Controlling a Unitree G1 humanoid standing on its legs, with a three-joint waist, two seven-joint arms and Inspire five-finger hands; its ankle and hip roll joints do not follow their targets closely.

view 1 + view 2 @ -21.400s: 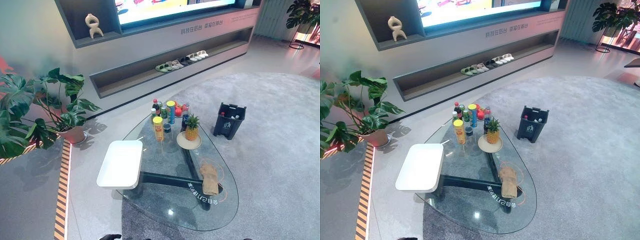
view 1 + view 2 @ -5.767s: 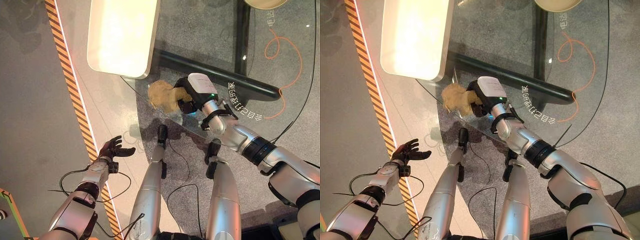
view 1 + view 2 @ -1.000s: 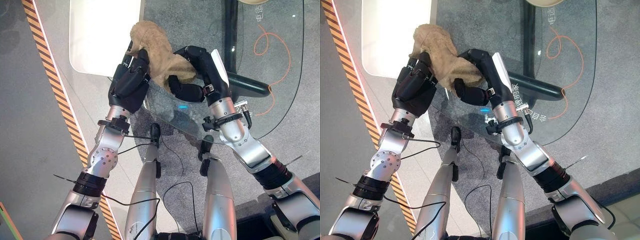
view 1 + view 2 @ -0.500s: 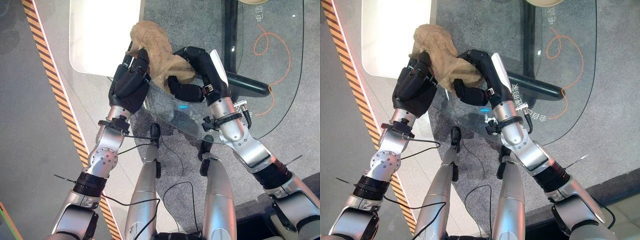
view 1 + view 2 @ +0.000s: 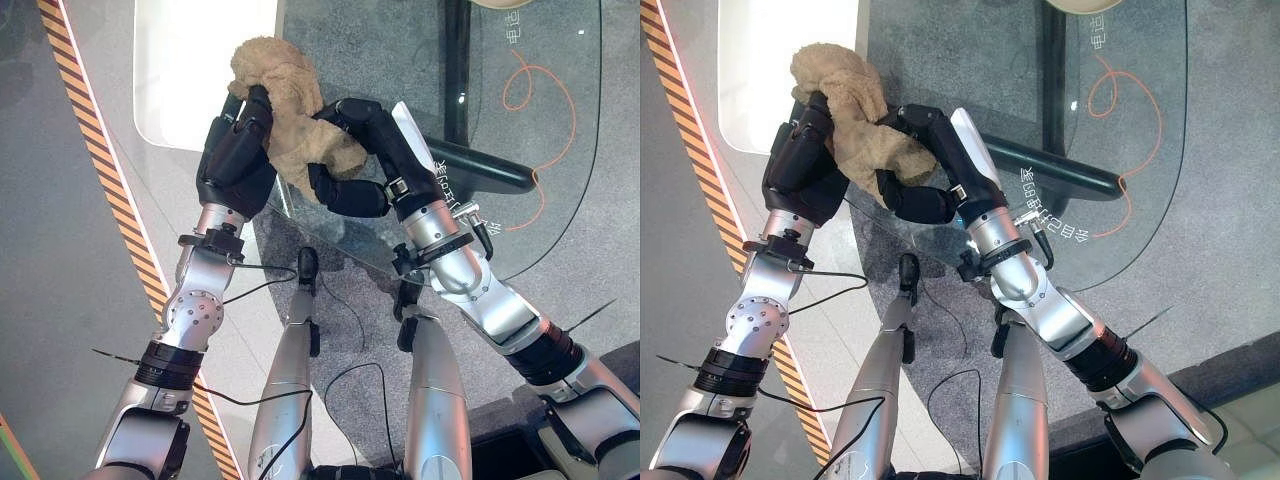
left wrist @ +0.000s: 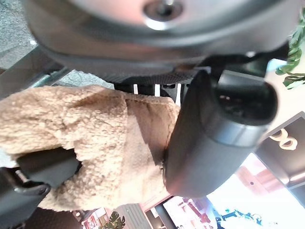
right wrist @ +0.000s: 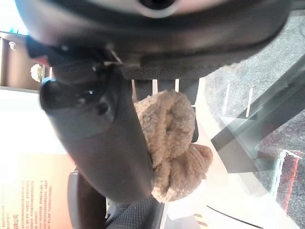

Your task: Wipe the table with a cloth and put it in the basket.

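Observation:
A tan fluffy cloth hangs bunched in the air over the near left edge of the glass table. Both hands hold it. My left hand grips its left side, with the fingers curled into the pile. My right hand closes round its right, lower part from the other side. In the left wrist view the cloth lies pressed against the dark thumb. In the right wrist view a lump of cloth bulges out between thumb and fingers.
A white rounded tabletop adjoins the glass on the left, just beyond the cloth. A dark table frame bar runs under the glass. An orange cable loops at the far right. Striped floor tape runs along the left.
Both hands have carried the cloth a little to the left and away from me, toward the white tabletop. The grip on it looks the same.

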